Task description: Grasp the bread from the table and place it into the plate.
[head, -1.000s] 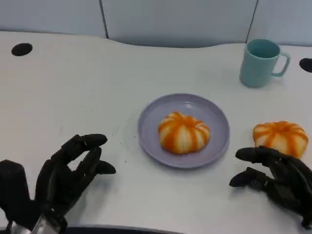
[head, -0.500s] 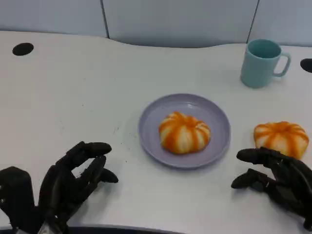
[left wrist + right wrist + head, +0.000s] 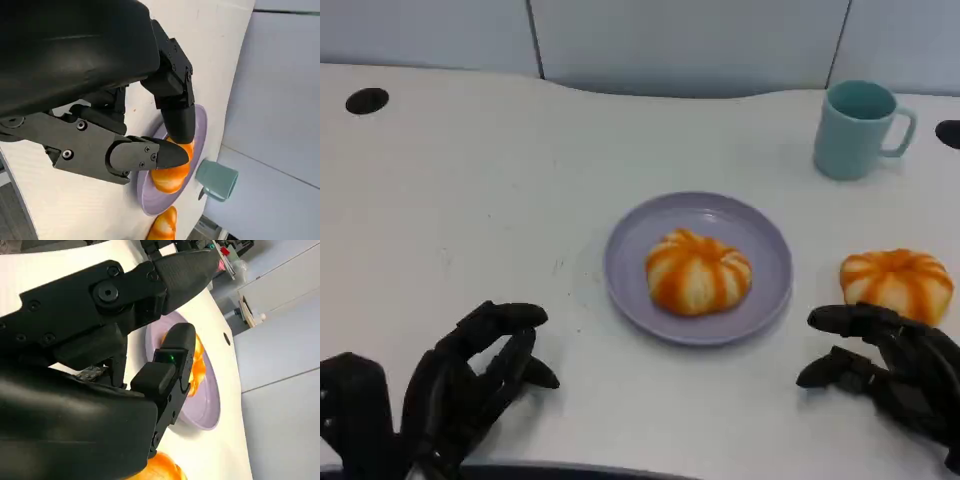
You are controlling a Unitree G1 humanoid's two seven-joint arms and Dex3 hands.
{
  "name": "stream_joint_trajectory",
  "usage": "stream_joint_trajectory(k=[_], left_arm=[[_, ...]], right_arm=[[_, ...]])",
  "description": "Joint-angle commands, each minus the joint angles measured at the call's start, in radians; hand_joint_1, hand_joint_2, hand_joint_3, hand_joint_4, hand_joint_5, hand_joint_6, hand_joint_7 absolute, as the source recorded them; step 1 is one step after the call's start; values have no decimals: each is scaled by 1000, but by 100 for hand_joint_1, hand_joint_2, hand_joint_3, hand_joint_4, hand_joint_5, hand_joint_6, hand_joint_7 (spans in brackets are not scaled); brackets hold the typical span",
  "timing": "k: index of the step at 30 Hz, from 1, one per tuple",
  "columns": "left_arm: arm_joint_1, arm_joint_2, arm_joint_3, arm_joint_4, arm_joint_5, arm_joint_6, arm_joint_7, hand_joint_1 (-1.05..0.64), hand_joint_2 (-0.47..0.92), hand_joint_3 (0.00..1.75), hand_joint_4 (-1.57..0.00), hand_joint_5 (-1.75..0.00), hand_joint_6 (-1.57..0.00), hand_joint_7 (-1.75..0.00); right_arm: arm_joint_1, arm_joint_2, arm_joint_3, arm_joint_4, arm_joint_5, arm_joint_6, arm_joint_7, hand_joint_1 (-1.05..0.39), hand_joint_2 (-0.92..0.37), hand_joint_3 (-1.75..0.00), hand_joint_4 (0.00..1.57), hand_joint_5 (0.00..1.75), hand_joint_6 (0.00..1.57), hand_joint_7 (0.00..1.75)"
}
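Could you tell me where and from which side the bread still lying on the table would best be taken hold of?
Probably from above, fingers spanning the rounded flanks of the bread on the table: it is a low dome lying flat. The right hand is open just in front of it, with the plate to its left.

White table [image 3: 470, 170] — plate [image 3: 630, 262], bread [image 3: 896, 283], mug [image 3: 858, 129].

I see a white table [image 3: 470, 180] with dark round holes at ten o'clock [image 3: 367, 100] and three o'clock [image 3: 950, 133] (cable ports, perhaps); pale grey wall panels [image 3: 680, 45] stand behind.
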Motion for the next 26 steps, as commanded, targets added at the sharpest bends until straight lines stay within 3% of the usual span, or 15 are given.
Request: stream_joint_trajectory(k=[1, 14, 26], left_arm=[[-2, 8, 9, 9, -8, 7, -1, -45, 92, 36, -59, -168, -55, -118], [-30, 10, 21, 66, -11, -23, -20, -46, 90, 34, -59, -170, -56, -119], [-28, 3, 26, 52, -14, 4, -5, -46, 88, 32, -60, -167, -55, -119]], right_arm=[[22, -19, -2, -1, -8, 1, -6, -41, -92, -11, 65, 110, 78, 60], [-14, -29, -9, 93, -16, -38, 4, -40, -92, -7, 65, 110, 78, 61], [-33, -31, -16, 137, -13, -53, 7, -40, -92, -4, 68, 110, 86, 50]])
